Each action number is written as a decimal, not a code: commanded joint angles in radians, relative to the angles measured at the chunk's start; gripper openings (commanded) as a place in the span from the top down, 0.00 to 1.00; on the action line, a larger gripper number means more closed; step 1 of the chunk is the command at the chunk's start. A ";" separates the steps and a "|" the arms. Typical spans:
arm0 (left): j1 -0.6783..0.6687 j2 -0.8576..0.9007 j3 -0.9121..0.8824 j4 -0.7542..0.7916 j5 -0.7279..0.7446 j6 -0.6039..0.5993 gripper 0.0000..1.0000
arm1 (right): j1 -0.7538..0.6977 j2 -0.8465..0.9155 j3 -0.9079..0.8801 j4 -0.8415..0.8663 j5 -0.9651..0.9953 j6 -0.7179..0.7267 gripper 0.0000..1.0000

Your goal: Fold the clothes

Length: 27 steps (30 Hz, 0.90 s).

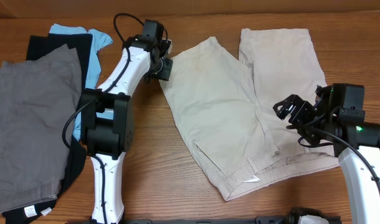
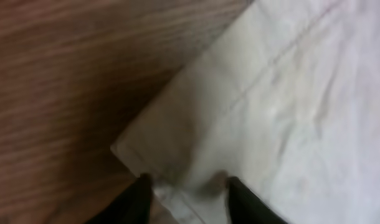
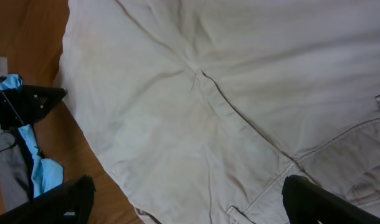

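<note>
The pale beige shorts [image 1: 240, 112] lie spread flat on the wooden table, waistband toward the front right and both legs pointing to the back. My left gripper [image 1: 164, 67] is low at the hem corner of the left leg. In the left wrist view its fingers [image 2: 189, 191] are apart, with the corner of the shorts [image 2: 265, 106] lying between them. My right gripper [image 1: 289, 118] hovers over the right side of the shorts near the waistband. In the right wrist view its fingers [image 3: 190, 202] are wide open and empty above the shorts' crotch seam [image 3: 202, 87].
A pile of clothes lies at the left: darker grey shorts [image 1: 28, 124] on top of a black garment [image 1: 62, 46], with a light blue garment [image 1: 84, 32] behind. The light blue garment [image 3: 37, 165] and the left arm [image 3: 28, 102] show in the right wrist view.
</note>
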 commanded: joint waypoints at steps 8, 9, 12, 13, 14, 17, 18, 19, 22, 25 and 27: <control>-0.023 0.044 -0.004 0.045 -0.006 -0.018 0.75 | 0.009 0.014 0.013 0.005 0.017 -0.007 0.00; -0.023 0.053 -0.004 0.043 -0.006 -0.018 0.76 | 0.009 0.014 0.013 0.006 0.017 -0.008 0.00; -0.023 0.076 -0.004 0.018 -0.006 -0.020 0.83 | 0.009 0.014 0.013 0.005 0.017 -0.008 0.00; -0.022 0.090 -0.004 0.006 -0.019 -0.033 0.87 | 0.009 0.014 0.013 0.005 0.017 -0.008 0.00; -0.021 0.099 -0.004 -0.011 -0.047 -0.058 0.91 | 0.009 0.014 0.013 0.004 0.017 -0.007 0.00; -0.012 0.122 -0.004 -0.083 -0.138 -0.131 0.96 | 0.009 0.014 0.013 0.003 0.018 -0.008 0.00; -0.003 0.134 -0.004 -0.126 -0.177 -0.163 0.96 | 0.009 0.014 0.013 0.003 0.018 -0.007 0.00; 0.006 0.136 -0.005 -0.163 -0.197 -0.183 0.96 | 0.009 0.014 0.013 0.003 0.022 -0.007 0.00; 0.050 0.138 -0.005 -0.274 -0.231 -0.231 0.96 | 0.009 0.014 0.013 0.004 0.035 -0.007 0.00; 0.108 0.138 -0.005 -0.368 -0.233 -0.248 0.96 | 0.009 0.014 0.013 0.005 0.051 -0.006 0.00; 0.151 0.138 -0.005 -0.422 -0.239 -0.248 0.96 | 0.009 0.014 0.013 0.005 0.055 -0.007 0.00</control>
